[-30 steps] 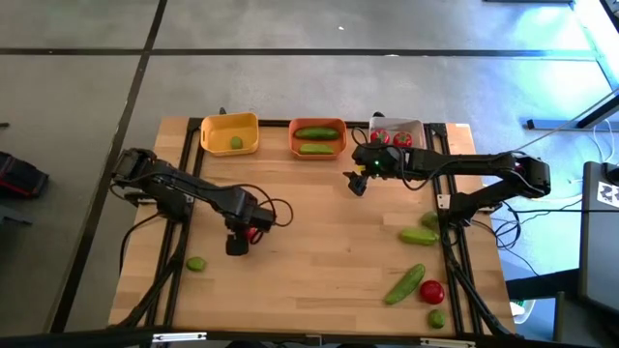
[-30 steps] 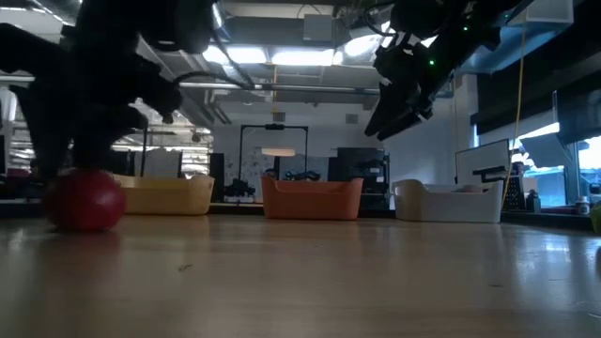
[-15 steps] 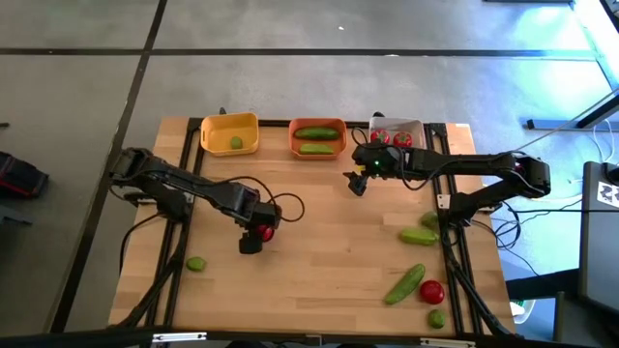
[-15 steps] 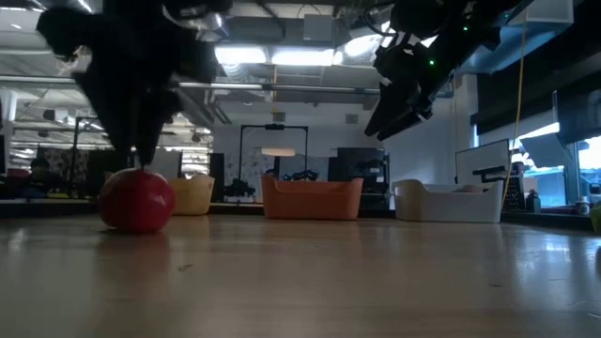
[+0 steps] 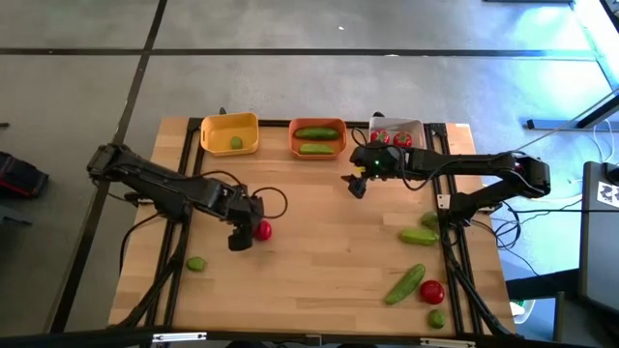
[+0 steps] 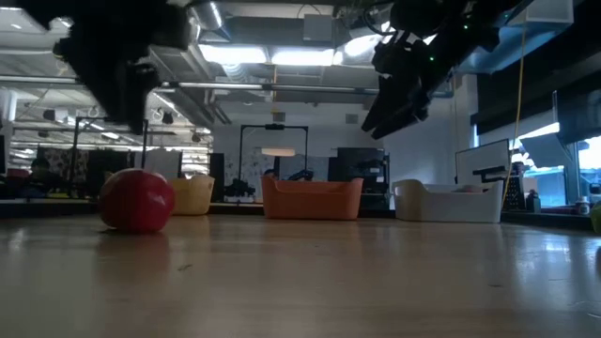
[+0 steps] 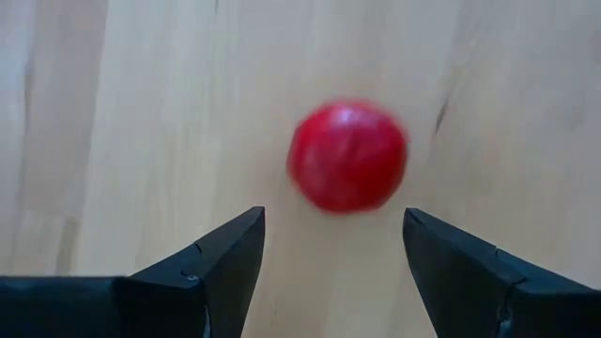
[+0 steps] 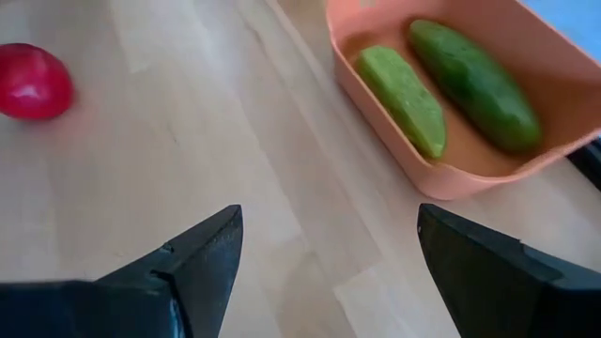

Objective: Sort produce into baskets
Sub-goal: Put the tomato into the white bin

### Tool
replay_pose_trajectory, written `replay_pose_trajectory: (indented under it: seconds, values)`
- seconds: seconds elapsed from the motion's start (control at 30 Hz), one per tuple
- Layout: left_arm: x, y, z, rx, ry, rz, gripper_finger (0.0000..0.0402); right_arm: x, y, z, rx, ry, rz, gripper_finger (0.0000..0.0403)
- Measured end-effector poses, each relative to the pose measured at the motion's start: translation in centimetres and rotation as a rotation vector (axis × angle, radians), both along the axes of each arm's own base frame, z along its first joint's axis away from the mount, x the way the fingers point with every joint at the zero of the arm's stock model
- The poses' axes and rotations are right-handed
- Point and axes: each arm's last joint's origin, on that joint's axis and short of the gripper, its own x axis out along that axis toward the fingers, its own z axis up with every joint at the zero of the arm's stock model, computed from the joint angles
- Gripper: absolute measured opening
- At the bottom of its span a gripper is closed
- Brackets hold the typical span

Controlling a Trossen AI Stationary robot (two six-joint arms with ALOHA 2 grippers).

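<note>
1. The left gripper (image 5: 239,235) has its jaws spread wide and holds nothing; in the left wrist view the two dark fingers (image 7: 218,272) stand apart with bare wood between them.
2. The round, glossy red toy tomato (image 7: 347,157) lies on the wooden table (image 5: 319,242) just ahead of those fingers, near the table's middle-left; from above it sits just beside the left gripper, on its right (image 5: 263,230).
3. The right gripper (image 5: 358,183) hovers near the orange plastic basket (image 8: 451,160), its jaws also spread and empty; two green cucumbers (image 8: 465,80) lie in that basket.
4. Judging by its look, the tomato is light, smooth and hard, and being a ball it will probably roll at a nudge.
5. The safest hold is probably across its widest middle, fingers lowered on either side before closing, so it cannot squirt out.
6. Red tomatoes already sit in the white translucent basket (image 5: 418,126), which looks like where this one belongs.
</note>
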Motion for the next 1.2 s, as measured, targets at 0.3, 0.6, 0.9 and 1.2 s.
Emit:
replay_pose_trajectory:
  seconds: [0.3,0.6,0.9,1.2]
  values:
    - [-2.3,-0.8,-4.0,0.012,0.120,0.032,0.0249,0.9,0.9,-0.1,0.002,-0.035,0.057,0.0310]
    - [-1.1,-0.7,-6.9,-0.042,-0.044,0.048,0.0249,3.2,3.2,-1.0,-0.028,-0.099,0.198,0.0310]
    - [1.4,0.3,-8.7,-0.046,-0.151,0.057,0.0249,5.1,4.1,-3.6,-0.025,-0.079,0.235,0.0310]
    - [4.2,3.2,-9.5,-0.015,-0.306,0.085,0.0249,5.9,4.1,-5.1,0.021,-0.069,0.242,0.0310]
